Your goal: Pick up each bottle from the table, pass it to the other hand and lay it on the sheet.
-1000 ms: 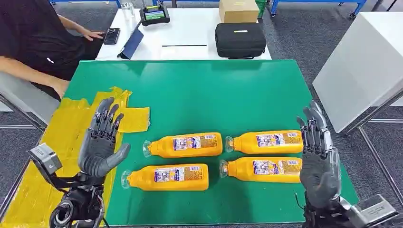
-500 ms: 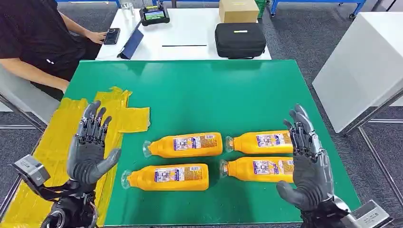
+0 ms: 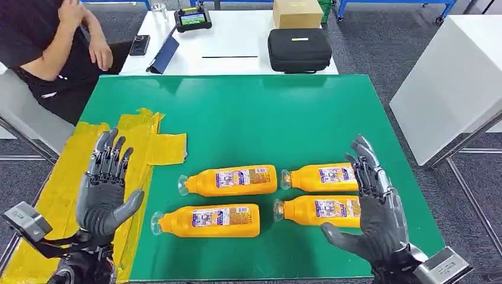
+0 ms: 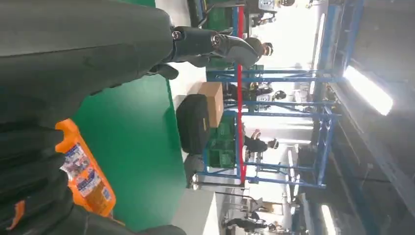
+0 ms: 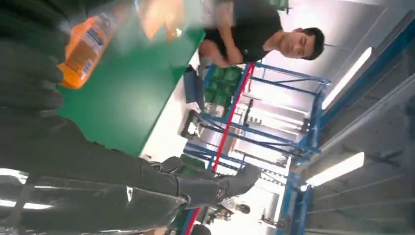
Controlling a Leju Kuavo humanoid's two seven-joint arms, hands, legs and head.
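Left hand (image 3: 106, 192) hovers empty, fingers spread, above the crinkled yellow plastic sheet (image 3: 65, 177) at the green desk (image 3: 248, 118) edge. 4 orange plastic bottles (image 3: 228, 181) lie on their sides mid-desk. Right hand (image 3: 373, 210), likewise empty and splayed, hangs over the 2 rightmost bottles.

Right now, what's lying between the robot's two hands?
In the head view, four orange bottles lie on the green table between the left hand and right hand.

Glossy orange plastic bottles (image 3: 231, 181) with paper labels lie on a smooth matt green table (image 3: 248, 118).
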